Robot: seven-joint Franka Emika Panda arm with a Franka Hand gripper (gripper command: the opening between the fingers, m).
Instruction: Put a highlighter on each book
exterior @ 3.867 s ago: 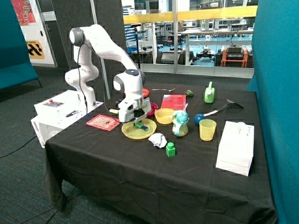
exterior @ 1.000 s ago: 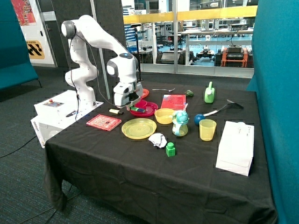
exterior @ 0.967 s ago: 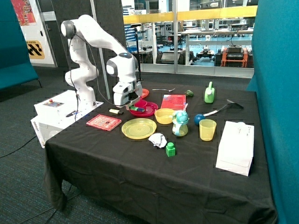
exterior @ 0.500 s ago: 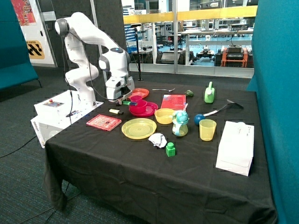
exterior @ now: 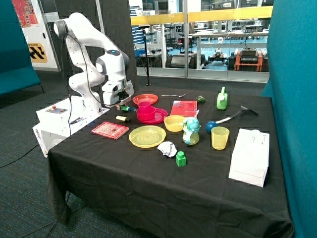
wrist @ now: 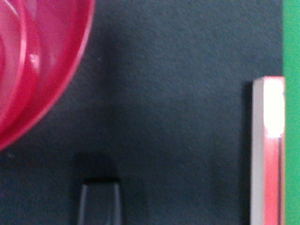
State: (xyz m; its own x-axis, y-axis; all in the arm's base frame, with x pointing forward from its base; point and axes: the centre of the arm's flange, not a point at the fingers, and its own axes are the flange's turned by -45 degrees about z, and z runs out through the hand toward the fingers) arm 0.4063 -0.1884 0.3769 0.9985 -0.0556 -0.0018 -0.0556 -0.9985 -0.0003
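Two red books lie flat on the black cloth: one book (exterior: 109,130) near the table edge by the robot's base, the other book (exterior: 184,107) farther back, beyond the yellow bowl. My gripper (exterior: 120,105) hangs above the cloth beside the stacked red plates (exterior: 148,118), shut on a green highlighter (exterior: 126,107). A yellow highlighter (exterior: 120,118) lies on the cloth between the gripper and the nearer book. The wrist view shows a red plate rim (wrist: 42,70), black cloth, the yellow highlighter's dark cap (wrist: 100,201) and a green band along the frame's edge.
An orange plate (exterior: 145,99), a yellow plate (exterior: 147,136), a yellow bowl (exterior: 174,123), a sippy cup (exterior: 190,131), a yellow cup (exterior: 220,138), crumpled paper (exterior: 167,148), a green block (exterior: 181,158) and a white bag (exterior: 250,156) crowd the table.
The gripper lifted the green highlighter off the yellow plate and carried it past the red plates toward the robot's base side of the table.
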